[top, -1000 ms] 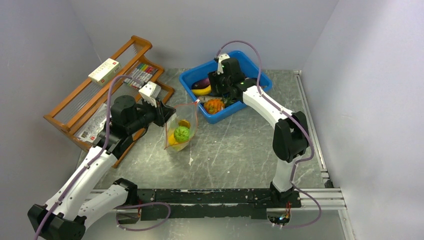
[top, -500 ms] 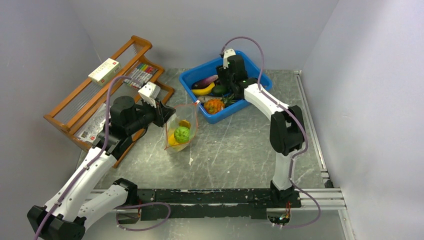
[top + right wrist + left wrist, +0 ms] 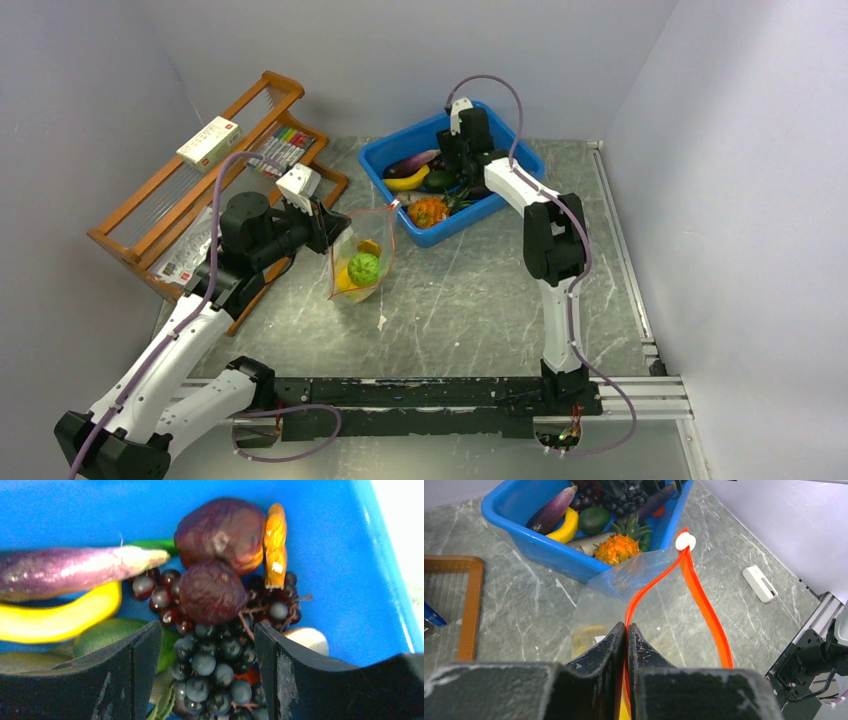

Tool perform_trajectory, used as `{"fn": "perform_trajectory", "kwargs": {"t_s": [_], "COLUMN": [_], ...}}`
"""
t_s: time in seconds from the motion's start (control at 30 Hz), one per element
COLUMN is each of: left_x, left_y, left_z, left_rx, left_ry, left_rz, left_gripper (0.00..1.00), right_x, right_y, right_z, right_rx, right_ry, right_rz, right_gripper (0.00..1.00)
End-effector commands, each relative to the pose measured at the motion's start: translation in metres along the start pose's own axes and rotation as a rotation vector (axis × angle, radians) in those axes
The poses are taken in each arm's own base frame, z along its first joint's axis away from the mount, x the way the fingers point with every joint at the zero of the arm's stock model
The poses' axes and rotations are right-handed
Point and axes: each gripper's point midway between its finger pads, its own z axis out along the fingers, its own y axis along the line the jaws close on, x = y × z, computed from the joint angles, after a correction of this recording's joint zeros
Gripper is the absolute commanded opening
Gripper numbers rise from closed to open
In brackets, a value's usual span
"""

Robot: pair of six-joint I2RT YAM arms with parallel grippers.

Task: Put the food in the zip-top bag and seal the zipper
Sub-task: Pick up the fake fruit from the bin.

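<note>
grape cluster's (image 3: pixel 216 677) lower end beyond the right wrist view's edge; bag's (image 3: pixel 600 597) bottom behind the left pincer (image 3: pixel 626 626)

One zip-top bag (image 3: pixel 659 605) is holding one bumpy green ball (image 3: pixel 364 267); one blue bin (image 3: pixel 549 555) is holding two eggplants (image 3: pixel 551 512), one banana (image 3: pixel 566 526), one pineapple (image 3: pixel 618 549) and grape clusters (image 3: pixel 220 670). One wooden rack (image 3: pixel 283 85) is standing alongside.

Clear bag (image 3: pixel 362 250) upright, red-orange zipper (image 3: pixel 705 610) open, green ball (image 3: pixel 364 268) inside; grape cluster (image 3: pixel 215 665) in blue bin (image 3: pixel 539 555).
</note>
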Motion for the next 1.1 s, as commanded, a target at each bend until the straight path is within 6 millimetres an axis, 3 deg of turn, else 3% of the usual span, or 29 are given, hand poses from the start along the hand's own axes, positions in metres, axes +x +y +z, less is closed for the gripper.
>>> {"fn": "perform_trajectory", "kwargs": {"t_s": [0.0,0.27,0.57,0.67,0.9,1.07], "left_x": [-0.010,-0.011,-0.012,-0.011,-0.009,-0.008], "left_y": [0.001,0.001,0.000,0.001,0.001,0.001], "left_z": [-0.001,-0.001,-0.002,-0.002,-0.001,0.001], "left_rx": [0.001,0.001,0.003,0.000,0.001,0.002], "left_ry": [-0.042,-0.044,-0.048,-0.047,-0.042,-0.036], "left_rz": [0.014,0.016,0.019,0.018,0.017,0.013], "left_gripper": [0.07,0.07,0.07,0.07,0.07,0.07], "right_x": [-0.023,-0.019,-0.025,-0.028,-0.038,-0.056], "right_y": [-0.002,-0.001,-0.007,-0.009,-0.011,-0.011], "right_z": [0.012,0.031,0.031,0.028,0.016,-0.006], "right_rx": [-0.018,-0.002,0.022,0.026,0.019,-0.008], "right_ry": [-0.064,-0.069,-0.088,-0.097,-0.116,-0.143], "right_rz": [0.010,0.010,0.010,0.007,-0.001,0.028], "right_gripper": [0.69,0.68,0.48,0.42,0.39,0.38]}}
